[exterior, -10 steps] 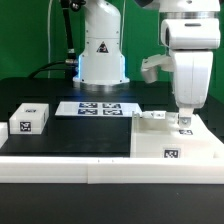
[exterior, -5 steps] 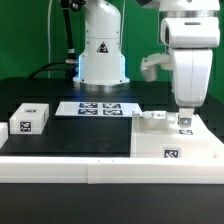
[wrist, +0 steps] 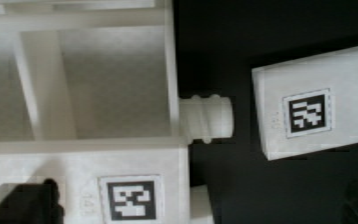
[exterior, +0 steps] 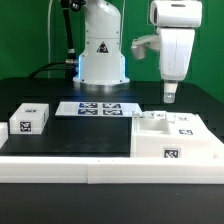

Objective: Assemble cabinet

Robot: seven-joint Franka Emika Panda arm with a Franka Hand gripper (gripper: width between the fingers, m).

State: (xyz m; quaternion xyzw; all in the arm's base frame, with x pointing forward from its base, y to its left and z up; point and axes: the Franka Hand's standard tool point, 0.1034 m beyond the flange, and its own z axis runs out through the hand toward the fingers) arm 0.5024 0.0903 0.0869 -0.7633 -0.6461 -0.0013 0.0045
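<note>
The cabinet (exterior: pixel 176 140), a large white box with a marker tag on its front, stands at the exterior view's right. My gripper (exterior: pixel 170 97) hangs well above its top, open and holding nothing. In the wrist view the cabinet (wrist: pixel 87 90) shows its inner compartments and a tag, with a round white knob (wrist: pixel 208 116) sticking out of its side. The gripper (wrist: pixel 194 205) is clear of the tagged edge, with one dark fingertip (wrist: pixel 23 206) far out to one side. Beside the knob lies a flat white tagged panel (wrist: pixel 307 110), apart from the box.
A small white tagged block (exterior: pixel 30 120) sits at the exterior view's left. The marker board (exterior: pixel 100 108) lies on the black mat in front of the robot base (exterior: pixel 100 60). A low white rim (exterior: pixel 60 166) runs along the front edge.
The gripper let go at the cabinet's top, opened fully, and rose up and slightly toward the exterior view's left. The cabinet stayed in place.
</note>
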